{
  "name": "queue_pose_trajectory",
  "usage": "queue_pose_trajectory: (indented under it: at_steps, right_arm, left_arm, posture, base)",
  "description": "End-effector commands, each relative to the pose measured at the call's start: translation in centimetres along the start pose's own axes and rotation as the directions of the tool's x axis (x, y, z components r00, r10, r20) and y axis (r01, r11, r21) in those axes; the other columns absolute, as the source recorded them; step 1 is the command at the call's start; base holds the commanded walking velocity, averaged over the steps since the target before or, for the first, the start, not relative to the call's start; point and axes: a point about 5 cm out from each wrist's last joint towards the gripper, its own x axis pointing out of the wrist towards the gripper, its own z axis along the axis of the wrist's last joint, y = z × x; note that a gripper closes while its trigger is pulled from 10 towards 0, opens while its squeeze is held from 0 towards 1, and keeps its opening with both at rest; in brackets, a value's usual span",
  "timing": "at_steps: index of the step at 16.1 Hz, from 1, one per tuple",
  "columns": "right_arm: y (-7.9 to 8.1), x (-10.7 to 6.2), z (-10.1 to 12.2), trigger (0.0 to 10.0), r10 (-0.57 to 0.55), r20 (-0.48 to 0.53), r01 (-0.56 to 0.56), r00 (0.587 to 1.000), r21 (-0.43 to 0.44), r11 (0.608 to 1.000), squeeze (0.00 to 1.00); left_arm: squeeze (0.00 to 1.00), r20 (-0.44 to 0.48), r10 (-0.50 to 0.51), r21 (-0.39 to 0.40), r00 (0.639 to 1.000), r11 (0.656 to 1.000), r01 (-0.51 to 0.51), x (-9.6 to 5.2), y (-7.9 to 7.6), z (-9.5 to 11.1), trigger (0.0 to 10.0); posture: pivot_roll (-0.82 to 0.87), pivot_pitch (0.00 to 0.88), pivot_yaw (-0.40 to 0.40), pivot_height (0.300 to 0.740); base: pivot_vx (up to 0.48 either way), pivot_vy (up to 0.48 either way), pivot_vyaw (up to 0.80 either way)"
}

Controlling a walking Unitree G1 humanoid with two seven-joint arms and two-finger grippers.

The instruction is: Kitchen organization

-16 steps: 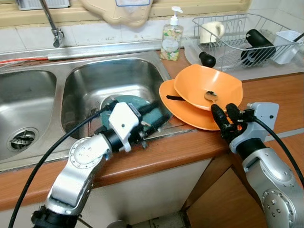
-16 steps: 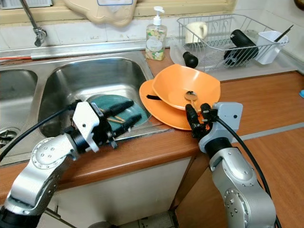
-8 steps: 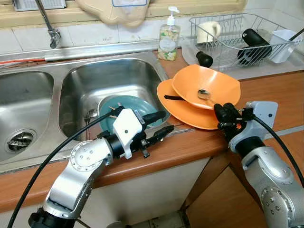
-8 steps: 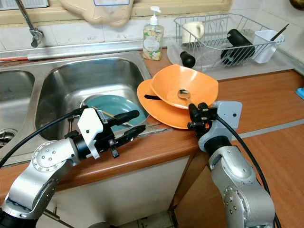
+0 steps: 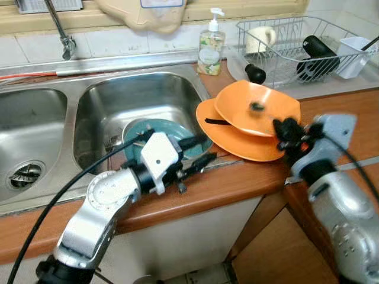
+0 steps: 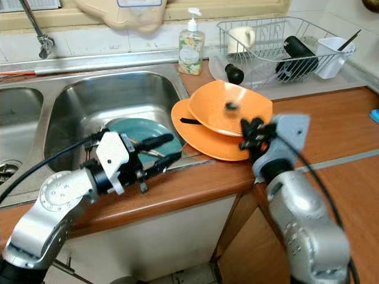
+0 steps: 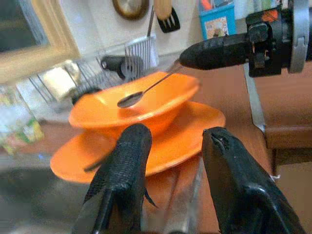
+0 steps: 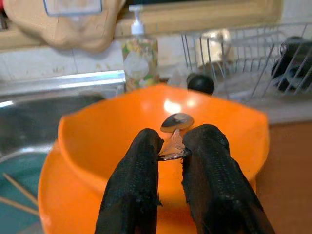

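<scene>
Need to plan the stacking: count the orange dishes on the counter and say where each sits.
2. An orange bowl sits on top of an orange plate, beside the sink. The right claw holds a spoon over the bowl. Others may be hidden beneath.

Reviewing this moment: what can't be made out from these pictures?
- Right pincer: motion-blurred in both eye views.
- Spoon: its handle is hidden between the right pincer's fingers in the right wrist view.
- Teal plate in the sink: partly covered by the left pincer; what lies on it is unclear.
- Dish rack contents: too small and cut off by the edge.
</scene>
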Motion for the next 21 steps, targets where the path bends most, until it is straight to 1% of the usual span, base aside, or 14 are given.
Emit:
queue_pose_trajectory:
  at_steps: [1,3,4,6,7,11,12,13,15,16,18,19,20,21]
  right_arm:
    - [0.0,0.2,1.0,0.0,0.030,0.031,-0.030,0.999,0.012,0.999,0.00]
    - [1.2,0.4,2.8,0.0,0.168,0.085,-0.170,0.982,0.023,0.985,0.00]
    - [1.5,0.4,3.0,0.0,0.206,0.086,-0.209,0.975,0.021,0.978,0.00]
    - [3.0,0.3,3.3,0.0,0.326,0.053,-0.326,0.944,-0.008,0.945,0.00]
    - [3.8,0.1,3.4,0.0,0.373,0.042,-0.373,0.927,-0.015,0.928,0.00]
    - [4.7,0.2,3.5,0.0,0.424,0.020,-0.424,0.906,-0.019,0.906,0.00]
    - [4.9,0.2,3.6,0.0,0.434,0.017,-0.434,0.901,-0.017,0.901,0.00]
    - [5.0,0.2,3.6,0.0,0.441,0.015,-0.440,0.898,-0.016,0.898,0.00]
    - [5.6,0.2,3.6,0.0,0.468,0.003,-0.468,0.884,-0.012,0.884,0.00]
    - [5.8,0.1,3.6,0.0,0.476,-0.002,-0.476,0.879,-0.011,0.879,0.00]
    - [6.1,0.1,3.5,0.0,0.489,-0.010,-0.489,0.872,-0.010,0.872,0.00]
    - [6.2,0.1,3.5,0.0,0.492,-0.011,-0.492,0.871,-0.009,0.871,0.00]
    - [6.2,0.1,3.6,0.0,0.493,-0.011,-0.493,0.870,-0.008,0.870,0.00]
    - [6.3,0.1,3.6,0.0,0.494,-0.010,-0.494,0.869,-0.008,0.869,0.00]
  left_arm:
    - [0.00,0.017,0.002,0.060,1.000,0.998,-0.003,0.5,0.3,0.5,10.0]
    - [0.00,0.056,0.007,0.154,0.998,0.988,-0.016,1.7,1.0,1.5,10.0]
    - [0.00,0.061,0.009,0.180,0.998,0.984,-0.019,2.0,1.2,1.6,10.0]
    - [0.00,0.066,0.034,0.283,0.997,0.958,-0.052,3.3,1.9,1.9,10.0]
    - [0.00,0.043,0.044,0.350,0.998,0.935,-0.057,3.9,2.3,1.7,10.0]
    - [0.00,0.031,0.100,0.453,0.995,0.886,-0.103,4.8,3.6,1.4,10.0]
    - [0.00,0.025,0.096,0.475,0.995,0.875,-0.097,5.1,3.7,1.3,6.0]
    - [0.00,0.017,0.100,0.487,0.995,0.868,-0.096,5.2,3.8,1.2,5.2]
    - [0.00,-0.002,0.138,0.536,0.990,0.837,-0.115,5.7,4.4,0.6,4.9]
    - [0.00,0.002,0.142,0.541,0.990,0.832,-0.120,5.9,4.5,0.6,4.3]
    - [0.00,0.008,0.147,0.546,0.989,0.828,-0.127,6.2,4.6,0.5,3.6]
    - [0.00,0.002,0.147,0.555,0.989,0.822,-0.124,6.2,4.6,0.4,2.8]
    - [0.00,-0.001,0.149,0.561,0.989,0.819,-0.123,6.3,4.7,0.2,1.6]
    - [0.00,-0.002,0.150,0.564,0.989,0.816,-0.122,6.3,4.7,0.2,1.2]
  posture:
    - [-0.09,0.000,0.013,0.740]
    - [-0.10,0.000,0.011,0.740]
    - [-0.10,0.000,0.010,0.740]
    - [-0.10,0.000,0.008,0.740]
    - [-0.10,0.000,0.008,0.740]
    - [-0.10,0.000,0.005,0.740]
    - [-0.10,0.000,0.001,0.740]
    - [-0.10,0.000,0.000,0.740]
    - [-0.10,0.000,-0.002,0.740]
    - [-0.10,0.000,-0.002,0.740]
    - [-0.10,0.000,-0.001,0.740]
    - [-0.10,0.000,0.001,0.740]
    - [-0.10,0.000,0.001,0.740]
    - [-0.10,0.000,0.001,0.740]
  base:
    - [0.000,0.000,0.00]
    - [0.000,0.000,0.00]
    - [0.000,0.000,0.00]
    - [0.000,0.000,0.00]
    - [0.000,0.000,0.00]
    - [0.000,0.000,0.00]
    - [0.000,0.000,0.00]
    - [0.000,0.000,0.00]
    - [0.000,0.000,0.00]
    - [0.000,0.000,0.00]
    - [0.000,0.000,0.00]
    - [0.000,0.000,0.00]
    - [0.000,0.000,0.00]
    - [0.000,0.000,0.00]
